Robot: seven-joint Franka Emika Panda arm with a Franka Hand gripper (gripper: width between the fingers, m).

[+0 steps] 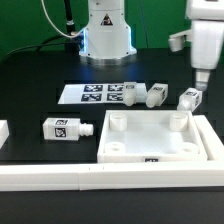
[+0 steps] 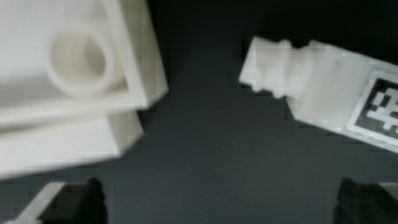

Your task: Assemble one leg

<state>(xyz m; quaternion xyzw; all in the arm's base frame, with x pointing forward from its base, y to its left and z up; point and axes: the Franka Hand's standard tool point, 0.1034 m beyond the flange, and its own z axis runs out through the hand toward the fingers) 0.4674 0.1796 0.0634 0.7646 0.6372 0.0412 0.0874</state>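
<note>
Over at the exterior view's right, the gripper (image 1: 201,80) hung above the black tabletop (image 1: 30,95) with its jaws spread wide and nothing in them. The wrist view showed both dark fingertips (image 2: 68,200) well apart, only bare tabletop in the gap. And right beneath, there was the leg (image 1: 190,98), lying on its side just beside the far corner of the large white tray piece (image 1: 155,150), a dark strip of tabletop showing between the two, so near but apart. Now here was what mattered: in the wrist view the leg was not between the fingers at all. It lay off the line joining them, closer to one finger than the other. Its long axis ran on a slant to that line, the round peg (image 2: 267,62) aimed toward the tray piece's corner, the tagged end pointing away. I'd have judged the jaws wanted a shift across onto the leg's body and a turn of the wrist to square up over its narrow sides before going down. Elsewhere, a second leg (image 1: 132,94) and a third leg (image 1: 157,94) lay by the marker board (image 1: 90,93), and a fourth leg (image 1: 65,129) sat alone toward the exterior view's left.
</note>
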